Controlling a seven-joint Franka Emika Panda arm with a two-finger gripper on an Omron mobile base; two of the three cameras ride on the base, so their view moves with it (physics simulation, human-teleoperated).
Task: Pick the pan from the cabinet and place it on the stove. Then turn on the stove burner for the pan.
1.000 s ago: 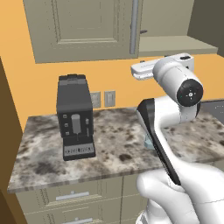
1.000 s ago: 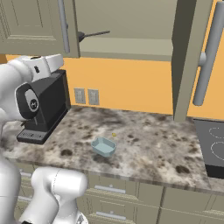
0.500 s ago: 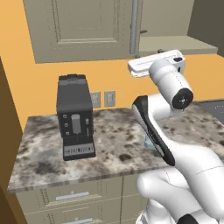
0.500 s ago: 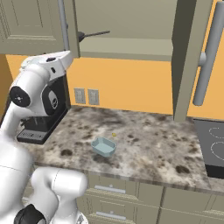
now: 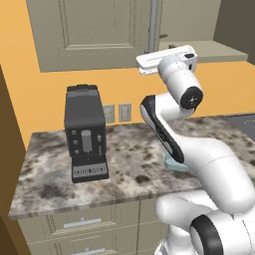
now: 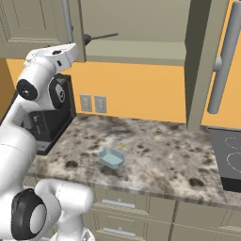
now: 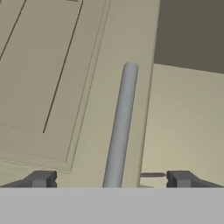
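Note:
The cabinet (image 6: 141,28) hangs over the counter, its right door (image 6: 203,61) swung open. Only the pan's thin dark handle (image 6: 101,36) shows, poking out above the shelf; the pan's body is hidden. My gripper (image 7: 111,179) is open in front of the lower part of the closed left door (image 7: 57,78), a fingertip (image 7: 41,179) on either side of that door's grey bar handle (image 7: 121,127) and clear of it. In the base views my white hand (image 5: 164,57) (image 6: 56,52) is level with the cabinet's bottom edge. The black stove (image 6: 228,157) lies at the counter's right end.
A black coffee machine (image 5: 85,132) stands on the speckled counter (image 6: 155,155) at the left. A small pale-blue tray (image 6: 112,157) lies mid-counter. Two wall outlets (image 6: 92,103) sit on the orange wall. Drawers (image 6: 117,207) run under the counter.
The arm has raised the hand and brought it up in front of the lower end of the left cabinet door's bar handle. The jaws stayed open. Nothing on the counter moved.

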